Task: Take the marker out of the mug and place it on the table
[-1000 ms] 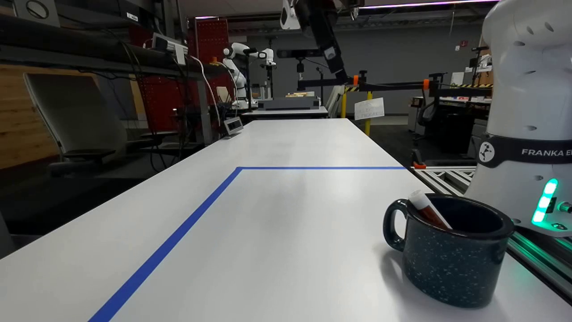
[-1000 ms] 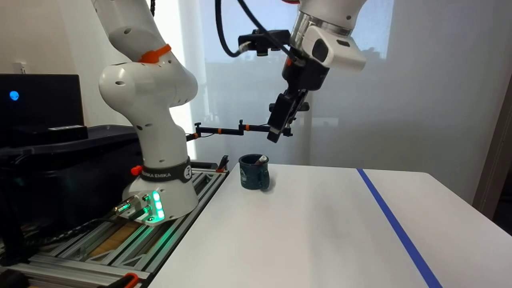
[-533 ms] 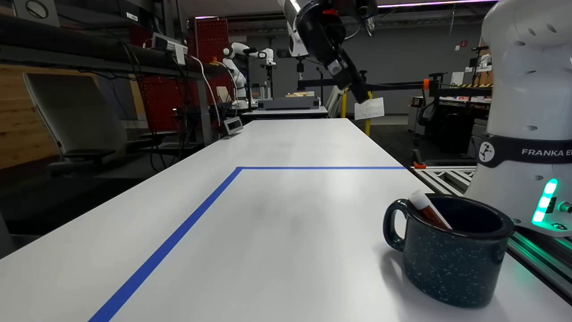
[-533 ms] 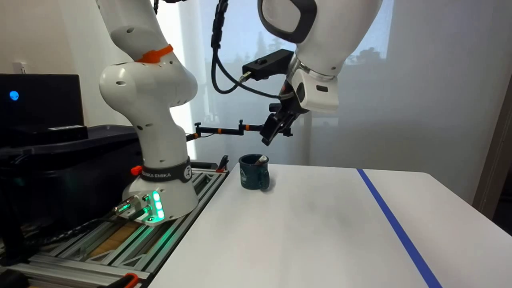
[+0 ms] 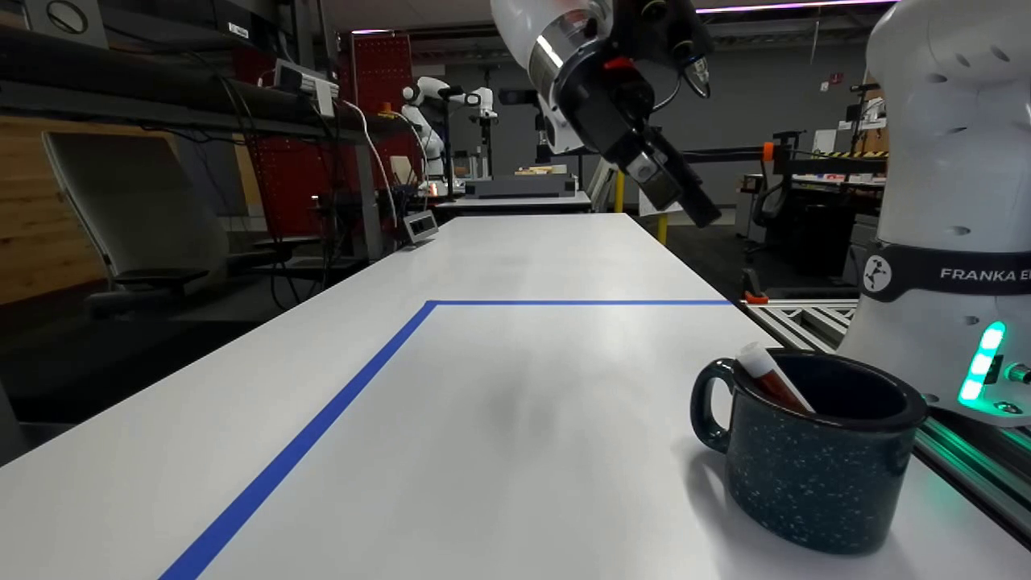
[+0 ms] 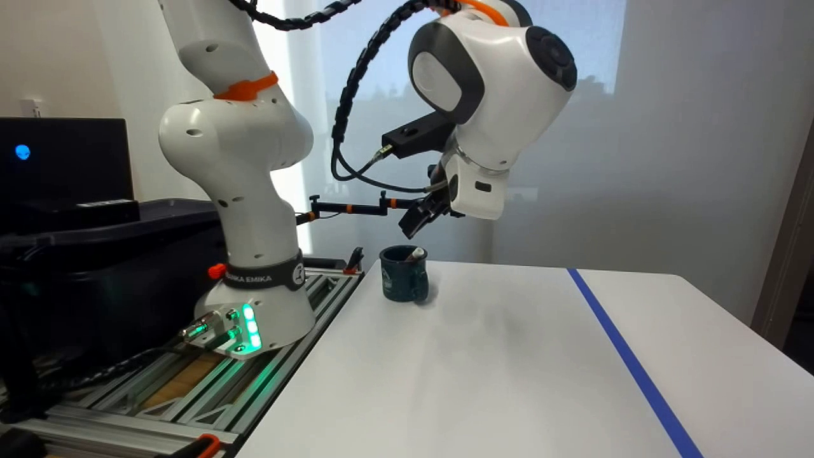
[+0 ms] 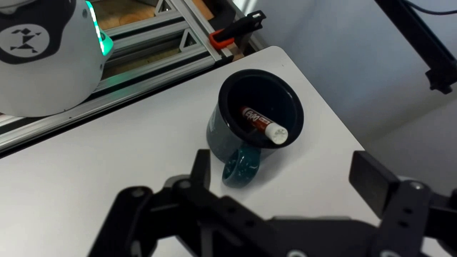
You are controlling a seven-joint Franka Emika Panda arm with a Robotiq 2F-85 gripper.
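Note:
The dark blue speckled mug stands upright on the white table in both exterior views. The red marker with a white end leans inside the mug, its white end at the rim on the handle side. My gripper is open and empty, its fingers wide apart. In the wrist view the mug lies ahead of the jaws, with its handle near the left finger. In the exterior views the gripper is tilted and in the air, higher than the mug and apart from it.
The robot's base and metal rails run along the table edge near the mug. A black and orange clamp sits beyond the table corner. A dark camera arm stands past the far edge. Blue tape marks the table.
The gripper has moved lower and closer to the mug, with the arm tilting as it came. The mug and the marker have not moved.

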